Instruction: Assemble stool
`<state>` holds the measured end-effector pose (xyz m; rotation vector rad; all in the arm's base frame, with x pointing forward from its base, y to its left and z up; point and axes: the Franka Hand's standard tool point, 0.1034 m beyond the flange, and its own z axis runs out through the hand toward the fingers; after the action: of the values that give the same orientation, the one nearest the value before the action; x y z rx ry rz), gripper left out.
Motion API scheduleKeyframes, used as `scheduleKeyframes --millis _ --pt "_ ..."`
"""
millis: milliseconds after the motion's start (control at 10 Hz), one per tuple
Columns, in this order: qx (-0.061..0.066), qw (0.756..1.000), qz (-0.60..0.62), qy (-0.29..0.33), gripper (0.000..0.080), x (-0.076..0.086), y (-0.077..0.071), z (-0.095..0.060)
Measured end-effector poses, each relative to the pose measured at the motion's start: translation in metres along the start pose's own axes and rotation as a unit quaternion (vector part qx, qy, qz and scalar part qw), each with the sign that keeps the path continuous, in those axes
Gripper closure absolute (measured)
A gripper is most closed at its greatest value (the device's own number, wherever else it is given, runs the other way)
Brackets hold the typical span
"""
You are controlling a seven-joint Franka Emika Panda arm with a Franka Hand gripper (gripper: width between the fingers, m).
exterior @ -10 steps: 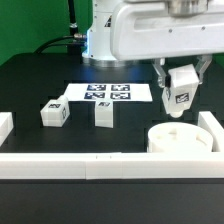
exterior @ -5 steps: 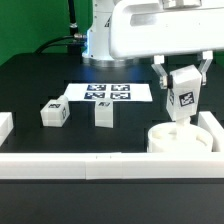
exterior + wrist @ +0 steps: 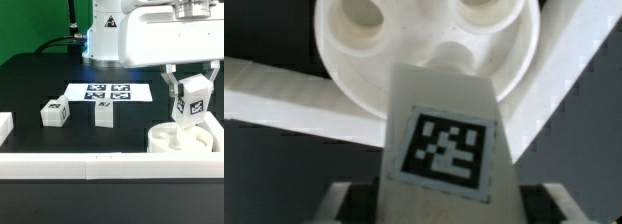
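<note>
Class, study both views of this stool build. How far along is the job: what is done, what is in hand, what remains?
Done: the seat lies flat, holes up; no leg looks attached. In hand: the end effector grips one leg tilted over the seat; whether it has entered a hole is unclear. Left: fix it, then the two loose legs lying by the marker board.

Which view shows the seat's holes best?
Wrist view: it looks down on the seat, with two holes plainly visible beyond the held leg. The exterior view shows only its rim and side at a shallow angle, with the holes indistinct.
</note>
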<state>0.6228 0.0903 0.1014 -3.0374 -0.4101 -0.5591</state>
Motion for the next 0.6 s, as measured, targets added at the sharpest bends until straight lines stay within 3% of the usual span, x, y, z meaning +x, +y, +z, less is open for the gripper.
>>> scheduleKeyframes --millis 400,600 --pt "-0.008 0.991 -0.132 0.032 0.0474 0.025 -0.007 0.005" --pt "-0.008 0.991 -0.13 0.03 0.0474 0.022 -0.007 0.006"
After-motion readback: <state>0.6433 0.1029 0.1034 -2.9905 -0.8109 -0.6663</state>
